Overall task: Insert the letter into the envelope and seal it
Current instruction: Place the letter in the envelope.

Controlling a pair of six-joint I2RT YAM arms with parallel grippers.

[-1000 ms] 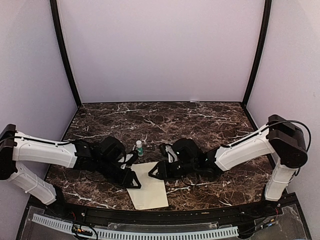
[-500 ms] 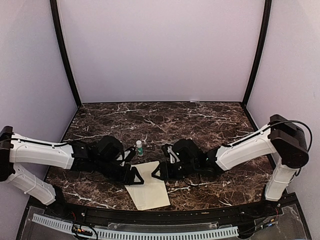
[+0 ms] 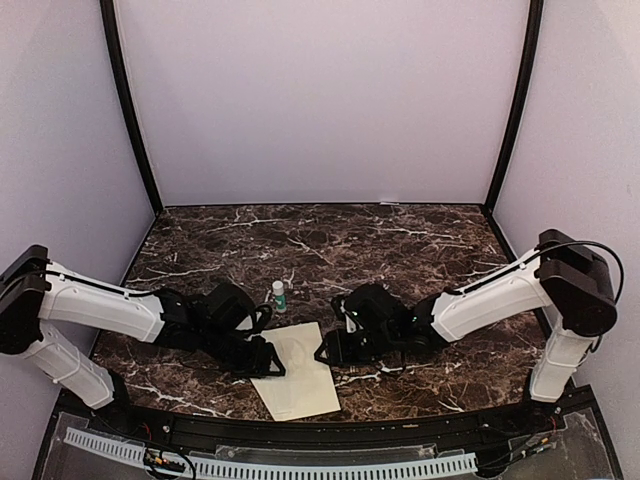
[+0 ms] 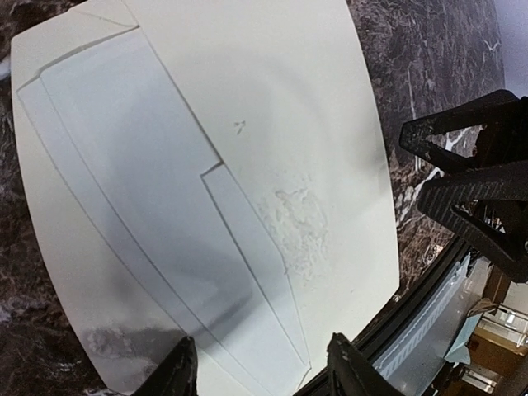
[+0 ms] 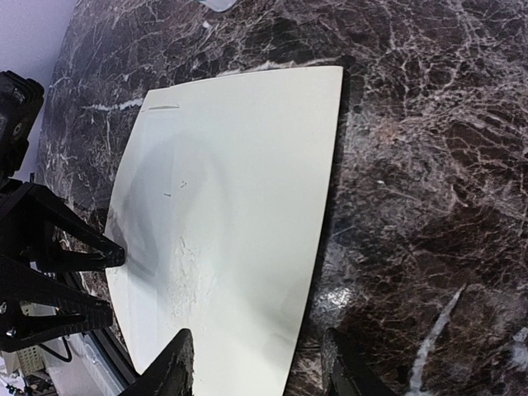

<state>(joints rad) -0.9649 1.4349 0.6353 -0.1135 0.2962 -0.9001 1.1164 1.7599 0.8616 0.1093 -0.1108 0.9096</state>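
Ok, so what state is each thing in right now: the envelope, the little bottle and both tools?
envelope: lying flat, flaps folded down, rough smear on its face; cannot tell if sealed.
bottle: upright, behind the envelope.
left tool: open, empty, over the envelope's left edge.
right tool: open, empty, at the envelope's right edge.
letter: not visible.

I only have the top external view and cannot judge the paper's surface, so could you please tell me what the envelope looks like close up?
Observer: In the left wrist view the envelope shows a rough, wrinkled patch beside a folded seam.
Operator: Is the left gripper gripping it?
Observer: No, its jaws stand open above one edge.
Operator: And the right gripper?
Observer: Open too, over the opposite edge.
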